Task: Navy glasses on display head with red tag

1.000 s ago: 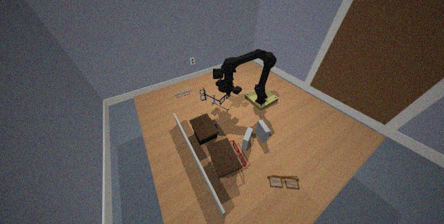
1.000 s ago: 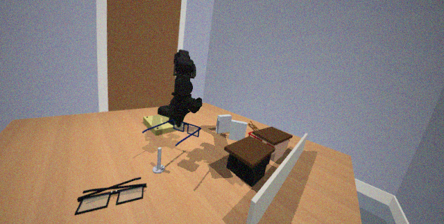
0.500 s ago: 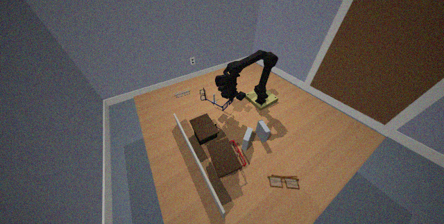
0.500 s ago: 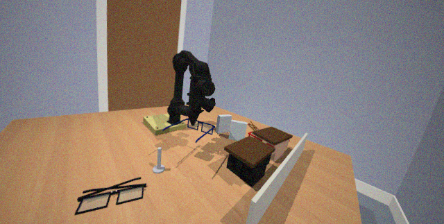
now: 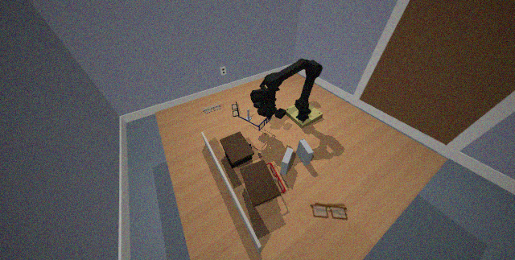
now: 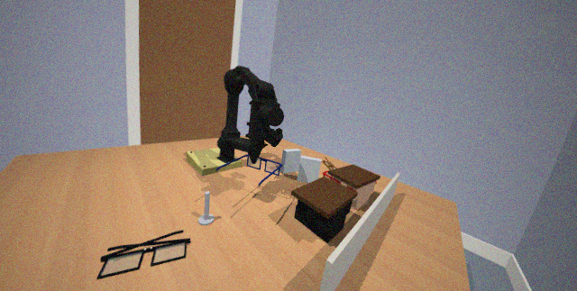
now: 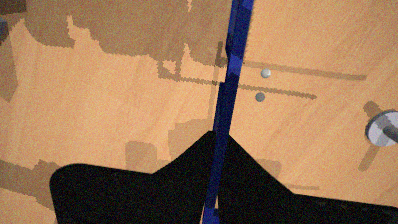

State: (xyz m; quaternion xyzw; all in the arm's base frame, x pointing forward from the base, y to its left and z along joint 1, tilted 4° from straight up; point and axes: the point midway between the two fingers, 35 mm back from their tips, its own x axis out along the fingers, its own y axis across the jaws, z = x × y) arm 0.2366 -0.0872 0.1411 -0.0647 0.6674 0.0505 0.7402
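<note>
My gripper [image 5: 269, 117] [image 6: 253, 161] [image 7: 216, 139] is shut on the navy glasses [image 5: 254, 125] [image 6: 270, 175] [image 7: 232, 75] at the front frame, near the bridge. They hang above the table, temples open and pointing away from the heads. Two box-like display heads have brown tops: a black head [image 5: 236, 147] [image 6: 322, 219], and a pale head [image 5: 259, 181] [image 6: 365, 194] with red glasses [image 5: 278, 177] at its front side. The gripper is well short of both heads, on the arm's base side. I cannot make out a red tag or the noses and ears.
A thin grey stand [image 5: 249, 114] [image 6: 206, 205] [image 7: 381, 131] is upright near the navy glasses. Two pale blocks [image 5: 286, 160] [image 6: 291, 160] stand before the heads. A long white barrier [image 5: 231, 189] [image 6: 361, 225] runs behind them. Black glasses [image 6: 105, 259] and brown glasses [image 5: 328, 204] lie farther out.
</note>
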